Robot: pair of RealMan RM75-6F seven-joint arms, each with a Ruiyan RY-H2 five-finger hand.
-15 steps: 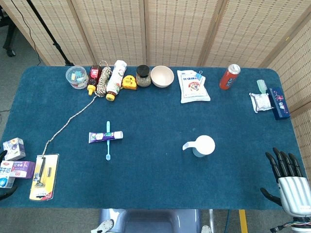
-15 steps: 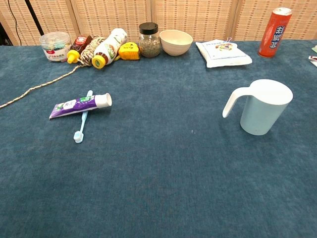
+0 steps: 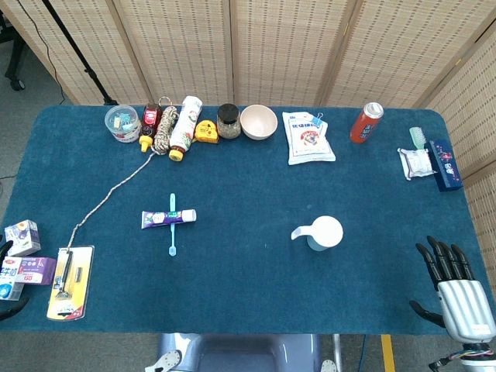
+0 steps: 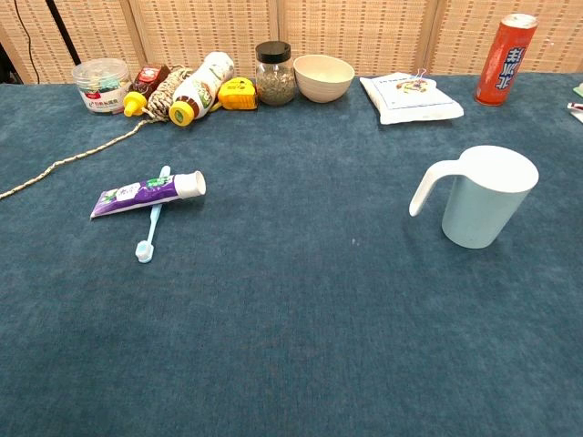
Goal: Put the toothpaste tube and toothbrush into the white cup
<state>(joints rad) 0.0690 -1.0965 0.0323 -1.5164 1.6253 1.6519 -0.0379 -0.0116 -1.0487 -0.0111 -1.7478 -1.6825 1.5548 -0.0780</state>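
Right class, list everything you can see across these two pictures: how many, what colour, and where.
toothpaste: 1, purple and white, left of centre, lying across the toothbrush
toothbrush: 1, light blue, under the toothpaste
cup: 1, white, upright, right of centre
rope: 1, beige, trailing from back row to front left
tub: 1, clear, back left
bottle: 1, white with yellow cap, back row, lying down
jar: 1, black lid, back row
bowl: 1, cream, back centre
pouch: 1, white, back right of centre
can: 1, red, back right
table: 1, blue cloth
right hand: 1, black fingers, front right corner, holding nothing
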